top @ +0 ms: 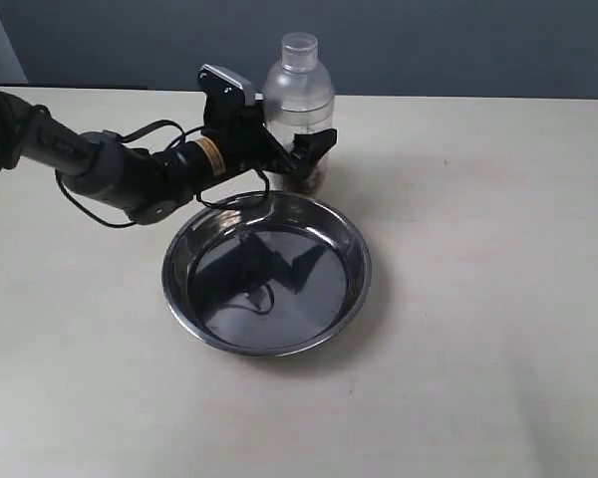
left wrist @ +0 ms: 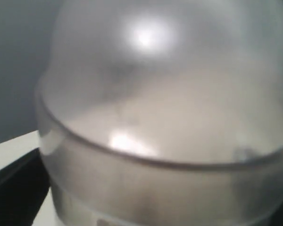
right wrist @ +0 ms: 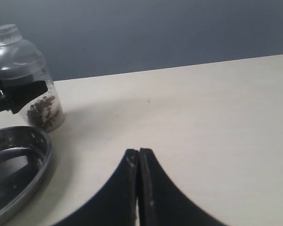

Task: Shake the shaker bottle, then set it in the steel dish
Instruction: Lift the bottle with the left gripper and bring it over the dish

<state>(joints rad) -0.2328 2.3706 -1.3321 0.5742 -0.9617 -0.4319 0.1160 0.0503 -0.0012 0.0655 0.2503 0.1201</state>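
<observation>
The left hand [top: 304, 147] is open round the middle of the bottle [top: 297, 85], which is upright at the upper centre of the exterior frame, with brown granules at its bottom. Just below it, the dish [top: 359, 289] lies on the counter [top: 498, 249]. The right hand [right wrist: 138, 162] is closed on nothing, low in its wrist frame.

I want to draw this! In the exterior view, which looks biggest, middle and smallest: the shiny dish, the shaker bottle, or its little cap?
1. the steel dish: biggest, far wider than the others.
2. the shaker bottle: middle, though it stands a bit farther back than the dish.
3. the cap: smallest, just the bottle's top.
</observation>
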